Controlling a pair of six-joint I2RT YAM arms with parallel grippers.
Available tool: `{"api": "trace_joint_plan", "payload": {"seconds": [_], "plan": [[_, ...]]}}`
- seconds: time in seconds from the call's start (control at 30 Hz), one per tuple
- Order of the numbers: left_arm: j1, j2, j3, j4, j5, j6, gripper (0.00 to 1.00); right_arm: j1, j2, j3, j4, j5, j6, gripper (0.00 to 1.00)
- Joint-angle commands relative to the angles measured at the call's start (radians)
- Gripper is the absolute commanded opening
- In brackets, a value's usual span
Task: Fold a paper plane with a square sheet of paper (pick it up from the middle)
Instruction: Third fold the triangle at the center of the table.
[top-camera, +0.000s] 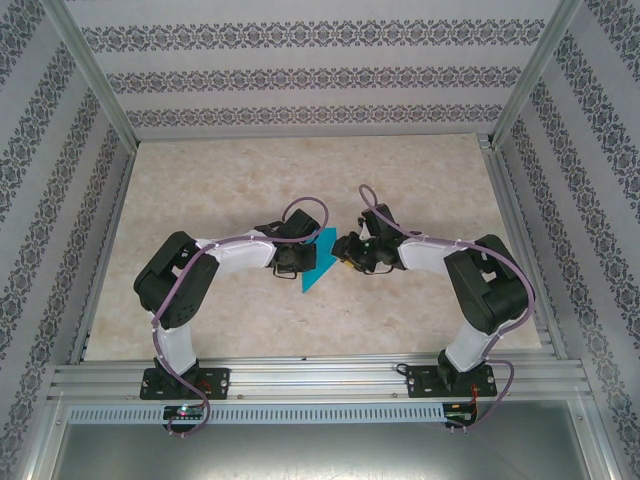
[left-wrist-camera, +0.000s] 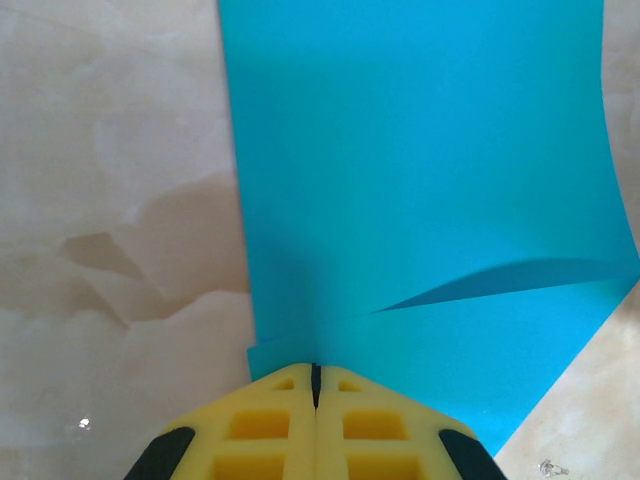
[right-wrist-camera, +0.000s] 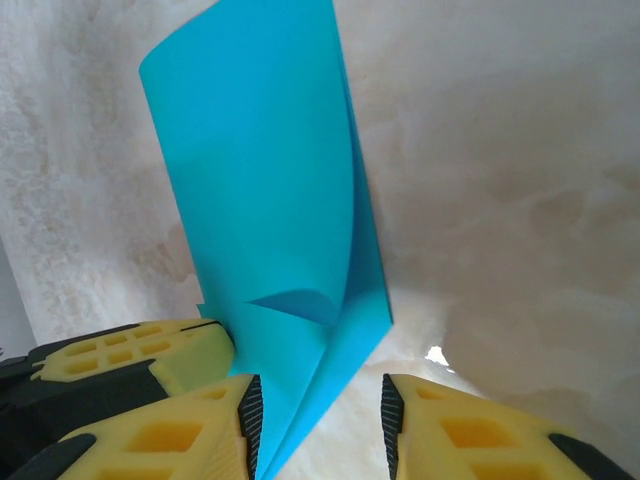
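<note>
the square sheet of paper (top-camera: 318, 262) sits near the middle of the worktop (top-camera: 250, 170), between the two arms, which reach in toward each other from either side. the left fingers (left-wrist-camera: 270, 425) are pressed together on one edge of the sheet, pinching it. in the left wrist view the teal paper (left-wrist-camera: 420, 180) runs away from that pinch over the marbled surface, with a shallow flap lifting on one side. the clamp looks meant to anchor the sheet so it cannot slide while the other arm works on it.

the right fingers (right-wrist-camera: 470, 440) stand spread. the near edge of the sheet (right-wrist-camera: 260, 180) passes into the gap between them, close against one pad but not squeezed. from this side the paper is bent over on itself in two loose layers, creased along the slanted edge with only the upper layer bowed, and the left fingers (right-wrist-camera: 130, 350) show just beside it.

i judge this a fold well along, with a slanted edge already running to a pointed nose. the right fingers seem placed to close on the doubled edge. the thin sheet could buckle, or its layers misalign, if they close before the edges line up.
</note>
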Motion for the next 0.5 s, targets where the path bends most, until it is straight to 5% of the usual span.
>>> {"api": "trace_joint_plan", "payload": {"seconds": [0.0, 0.47], "plan": [[-0.011, 0.041, -0.009, -0.085, -0.022, 0.021, 0.0, 0.014, 0.024, 0.035, -0.01, -0.002, 0.002, 0.38], [-0.011, 0.034, -0.012, -0.083, -0.011, 0.017, 0.0, 0.021, 0.102, 0.068, 0.046, -0.061, 0.024, 0.29]]}}
